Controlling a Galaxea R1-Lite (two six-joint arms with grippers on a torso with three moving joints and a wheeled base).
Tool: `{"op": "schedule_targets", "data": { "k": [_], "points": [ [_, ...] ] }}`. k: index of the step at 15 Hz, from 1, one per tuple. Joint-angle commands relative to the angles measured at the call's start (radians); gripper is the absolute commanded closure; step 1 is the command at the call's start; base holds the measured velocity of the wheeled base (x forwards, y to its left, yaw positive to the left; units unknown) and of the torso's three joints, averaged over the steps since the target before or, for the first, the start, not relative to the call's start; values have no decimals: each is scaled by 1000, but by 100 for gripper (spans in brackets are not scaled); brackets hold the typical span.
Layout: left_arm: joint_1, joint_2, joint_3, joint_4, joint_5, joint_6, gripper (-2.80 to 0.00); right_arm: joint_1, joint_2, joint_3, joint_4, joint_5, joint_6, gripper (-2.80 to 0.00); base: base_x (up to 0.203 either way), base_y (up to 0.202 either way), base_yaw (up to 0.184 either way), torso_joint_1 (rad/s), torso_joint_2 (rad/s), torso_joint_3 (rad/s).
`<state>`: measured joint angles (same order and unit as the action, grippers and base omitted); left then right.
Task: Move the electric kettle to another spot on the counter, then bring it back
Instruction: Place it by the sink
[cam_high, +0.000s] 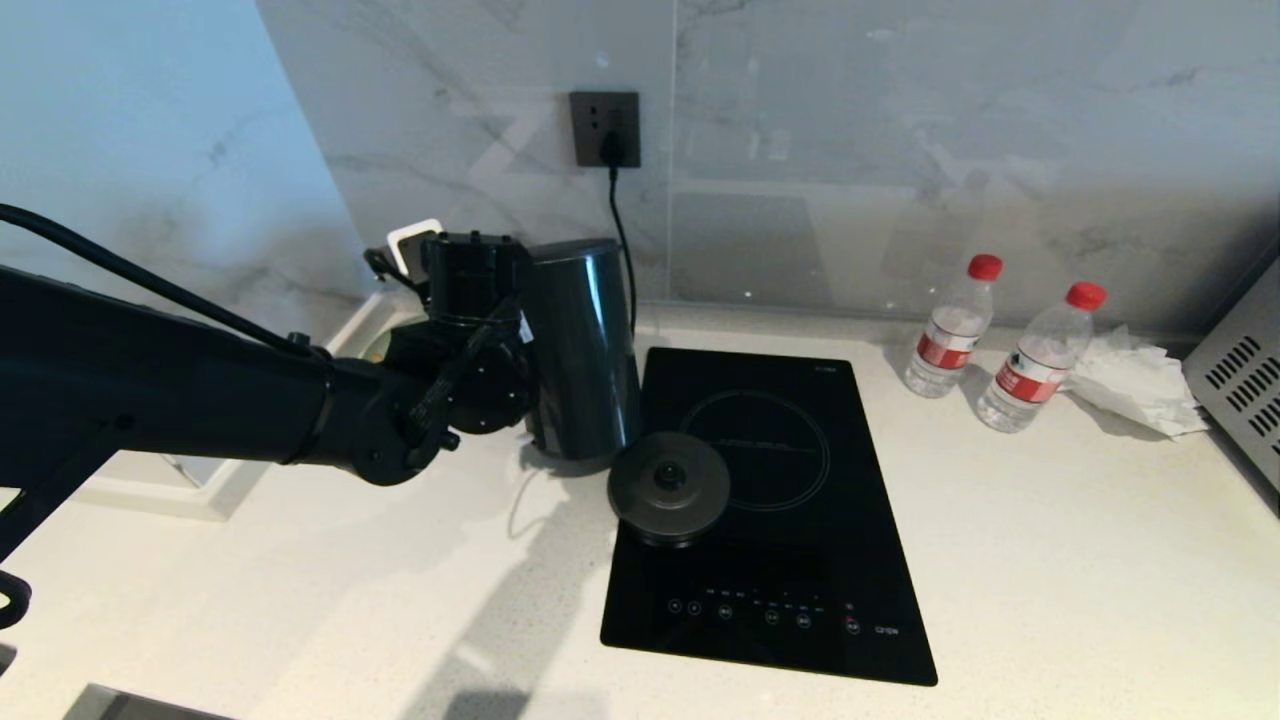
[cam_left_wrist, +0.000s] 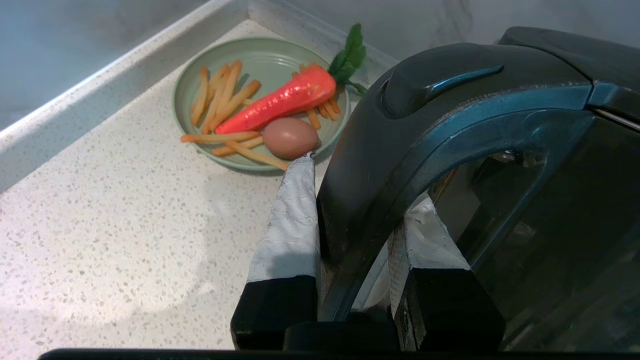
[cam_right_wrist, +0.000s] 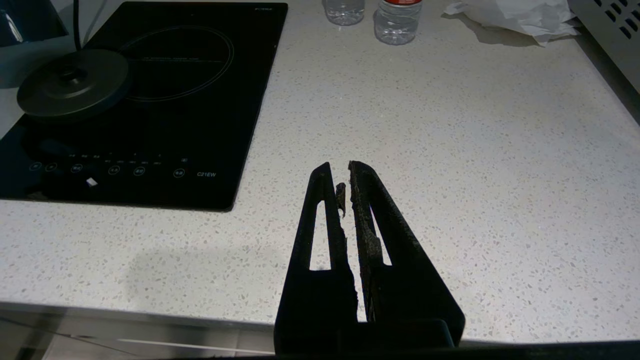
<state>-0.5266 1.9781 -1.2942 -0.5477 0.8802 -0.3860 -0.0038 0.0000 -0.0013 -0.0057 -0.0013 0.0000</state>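
Nearest the head camera, the robot's thick black left arm reaches in from the left, and its left gripper (cam_left_wrist: 350, 210) is clamped on the loop handle of the tall glossy black cylindrical electric kettle (cam_high: 583, 350). In the left wrist view one grey-wrapped finger (cam_left_wrist: 292, 220) lies against the outside of the handle and the other sits inside the loop.

Beneath everything spreads the wide white speckled stone counter (cam_high: 1050, 560). The kettle is at its back left, off its base and just left of the black glass cooktop panel (cam_high: 790, 560); whether it rests on the stone or hangs just above it cannot be told. A flat round black power base disc (cam_high: 668, 488) sits on the cooktop's left edge, just in front of the kettle, and its cord runs up to a dark wall socket (cam_high: 605, 129).

Well to the right, near the wall, stand two clear water bottles with red caps (cam_high: 1000, 350), with crumpled white paper (cam_high: 1135, 385) beside them. Left of the kettle, in the corner, a pale green plate (cam_left_wrist: 190, 85) holds an orange carrot (cam_left_wrist: 280, 100), a brown egg (cam_left_wrist: 290, 137) and fries.

Low over the counter's front edge, the right gripper (cam_right_wrist: 345, 172) is parked with its black fingers pressed together, grasping nothing.
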Motion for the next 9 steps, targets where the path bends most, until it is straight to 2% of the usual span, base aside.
{"op": "schedule_targets", "data": {
  "k": [1, 9],
  "points": [
    [15, 4, -7, -3, 0, -2, 0, -1, 0, 0, 0, 1, 0, 0, 0, 0, 0, 0, 0, 0],
    [52, 2, -5, -3, -18, -1, 0, 0, 0, 0, 0, 0, 0, 0, 0, 0, 0, 0, 0, 0]
  ]
}}
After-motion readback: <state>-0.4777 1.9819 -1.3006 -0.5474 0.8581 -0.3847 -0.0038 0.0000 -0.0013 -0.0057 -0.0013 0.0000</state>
